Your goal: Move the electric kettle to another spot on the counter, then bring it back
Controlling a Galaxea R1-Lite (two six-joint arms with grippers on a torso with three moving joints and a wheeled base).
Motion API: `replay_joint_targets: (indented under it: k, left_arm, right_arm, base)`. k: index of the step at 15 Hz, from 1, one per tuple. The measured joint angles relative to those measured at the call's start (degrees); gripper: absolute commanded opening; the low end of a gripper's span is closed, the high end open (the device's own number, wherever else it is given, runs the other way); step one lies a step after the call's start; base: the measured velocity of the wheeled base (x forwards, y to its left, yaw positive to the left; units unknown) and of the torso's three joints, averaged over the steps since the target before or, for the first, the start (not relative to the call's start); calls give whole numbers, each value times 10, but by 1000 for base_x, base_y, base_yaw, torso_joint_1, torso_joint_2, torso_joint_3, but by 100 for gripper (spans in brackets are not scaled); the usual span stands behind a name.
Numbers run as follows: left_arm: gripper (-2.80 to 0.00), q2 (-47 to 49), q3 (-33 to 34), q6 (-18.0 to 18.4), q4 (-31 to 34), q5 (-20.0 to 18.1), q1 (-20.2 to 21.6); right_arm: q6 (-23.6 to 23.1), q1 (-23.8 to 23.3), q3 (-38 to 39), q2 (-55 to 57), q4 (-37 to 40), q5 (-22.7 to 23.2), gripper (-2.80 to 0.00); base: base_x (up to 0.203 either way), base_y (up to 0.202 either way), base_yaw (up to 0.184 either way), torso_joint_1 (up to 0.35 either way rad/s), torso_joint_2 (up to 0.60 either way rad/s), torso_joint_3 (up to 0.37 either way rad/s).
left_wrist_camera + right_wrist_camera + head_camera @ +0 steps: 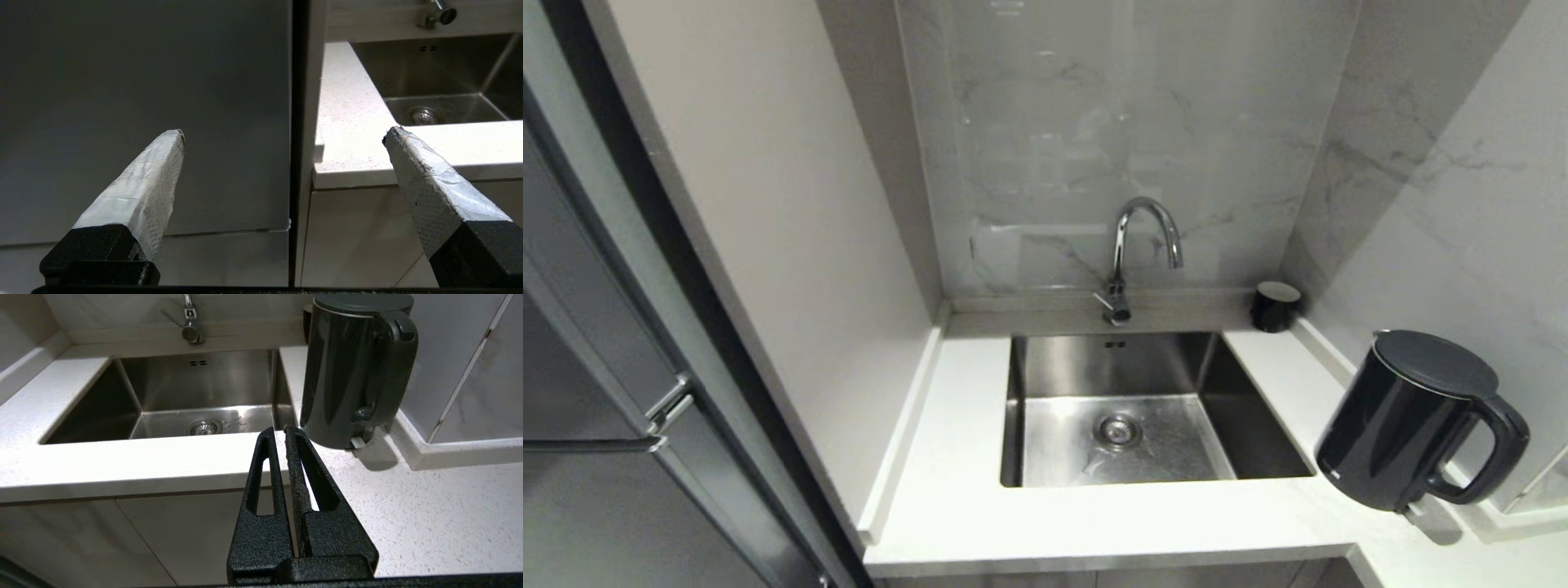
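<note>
The electric kettle [1413,420] [347,375] is a tall glossy black jug with a loop handle and flat lid. It stands upright on the white speckled counter [1094,523] [429,506], right of the sink and close to the raised back lip. Neither arm shows in the head view. My right gripper [279,430] hangs in front of the counter's edge, short of the kettle, shut and holding nothing. My left gripper [284,136] is low before a grey fridge front, left of the counter [351,122], open and empty.
A steel sink [1127,408] with a chrome tap [1139,245] is set into the counter. A small black cup [1274,306] stands in the back corner. A tall grey fridge [596,367] closes off the left side. Marble-look walls stand behind and right of the kettle.
</note>
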Motion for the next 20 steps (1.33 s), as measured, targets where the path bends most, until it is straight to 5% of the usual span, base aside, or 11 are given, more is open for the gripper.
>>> replay_joint_targets:
  k: [10,20]
  left_arm:
    - [0,0,0,0,1,0,-1]
    - [0,0,0,0,1,0,-1]
  right_arm:
    - [0,0,0,0,0,0,-280]
    - [1,0,0,0,0,0,-280]
  base:
    - [0,118,-1,2,2,1]
    - [0,0,0,-76,180,103]
